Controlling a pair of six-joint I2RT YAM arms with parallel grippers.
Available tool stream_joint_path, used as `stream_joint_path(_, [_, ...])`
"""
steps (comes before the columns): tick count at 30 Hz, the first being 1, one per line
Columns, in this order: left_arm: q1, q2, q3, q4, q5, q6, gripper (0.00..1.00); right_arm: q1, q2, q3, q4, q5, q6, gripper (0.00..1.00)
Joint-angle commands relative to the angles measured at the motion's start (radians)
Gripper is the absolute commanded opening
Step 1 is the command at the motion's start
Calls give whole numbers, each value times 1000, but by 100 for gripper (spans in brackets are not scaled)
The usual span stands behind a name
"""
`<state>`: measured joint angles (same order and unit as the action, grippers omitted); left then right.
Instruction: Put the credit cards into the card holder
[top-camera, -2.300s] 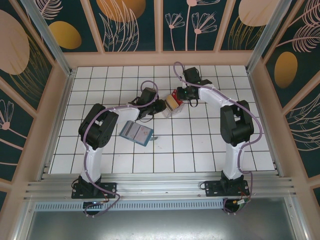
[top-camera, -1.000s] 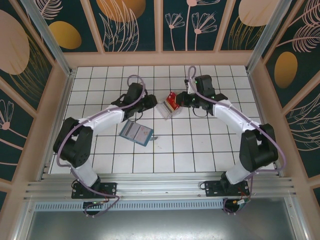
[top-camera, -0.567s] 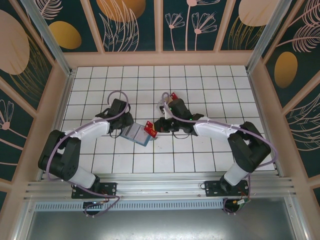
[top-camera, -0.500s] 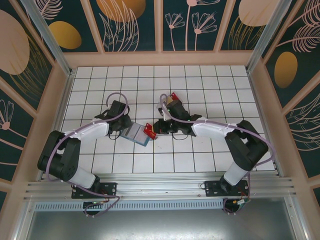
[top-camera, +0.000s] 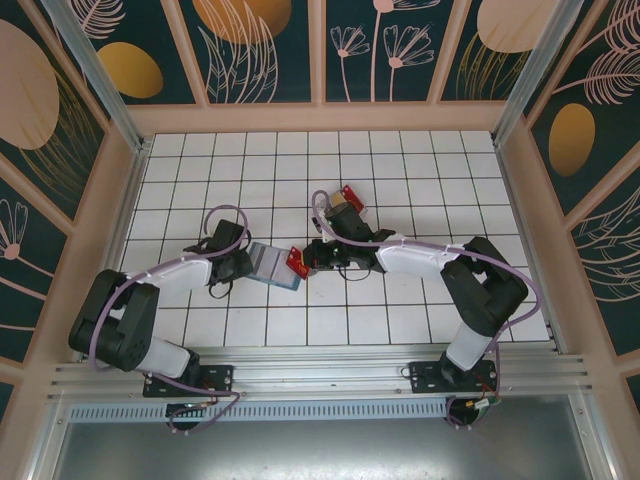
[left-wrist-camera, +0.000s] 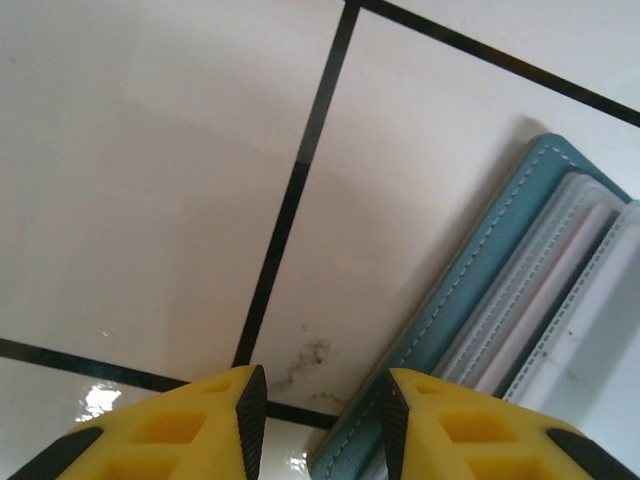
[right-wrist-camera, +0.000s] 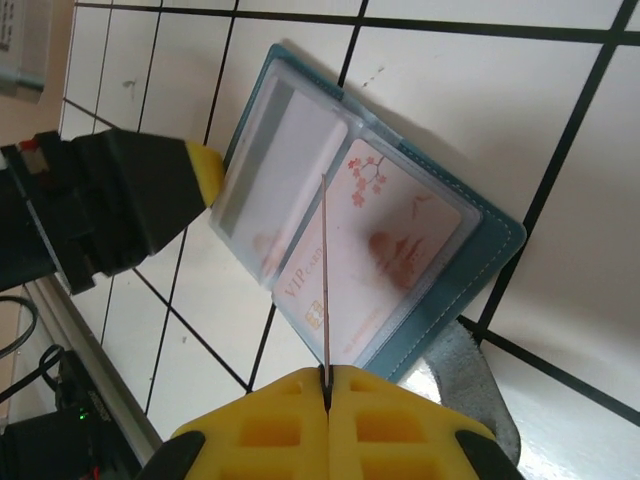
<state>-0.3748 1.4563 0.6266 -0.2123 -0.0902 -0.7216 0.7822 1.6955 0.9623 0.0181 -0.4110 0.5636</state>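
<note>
Right tool (right-wrist-camera: 327, 375) is clamped tight on the red card (right-wrist-camera: 324, 280). From the wrist you see the card edge-on, held over the seam between two clear sleeves. Whether its far edge touches the plastic, you cannot tell.

Under it lies the card holder (right-wrist-camera: 497, 243). I take the open teal folder for that, because a pale VIP card (right-wrist-camera: 400, 235) sits inside one of its sleeves. The neighbouring sleeve is too cloudy to say if it is filled.

Left tool (left-wrist-camera: 318, 400) sits at the holder's opposite edge, low on the surface (top-camera: 330, 320). Its fingers are parted with bare tile between them, and the holder's corner lies just at the gap. It grips nothing, and looks placed to brace the folder.

Farther back, beyond the right arm and well apart from the holder, stands a clear box (top-camera: 346, 204). Red and yellowish show in it, more cards by my read.

Progress: early to middle. One card is seated, one is in hand but not in, and the rest wait in the box.
</note>
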Motion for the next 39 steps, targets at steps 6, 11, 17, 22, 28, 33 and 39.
stream_joint_path(6, [-36, -120, -160, 96, 244, -152, 34, -30, 1, 35, -17, 37, -22, 6])
stream_joint_path(11, [-98, -186, -170, 86, 256, -211, 33, -57, 1, 47, -18, 28, -27, 6])
stream_joint_path(17, [-99, -288, -88, -74, 113, -184, 34, -63, -12, 60, -3, -6, -33, 6])
stream_joint_path(22, [-100, -368, -53, 27, 164, -217, 36, -63, -28, 55, 53, -55, -21, 7])
stream_joint_path(28, [-99, -395, -96, 357, 323, -327, 35, -71, -69, 25, 210, -138, 53, 7])
stream_joint_path(33, [-99, -394, -140, 557, 395, -394, 33, -106, -97, -32, 392, -222, 182, 7])
stream_joint_path(39, [-99, -369, -149, 630, 435, -418, 33, -128, -100, -67, 522, -287, 281, 7])
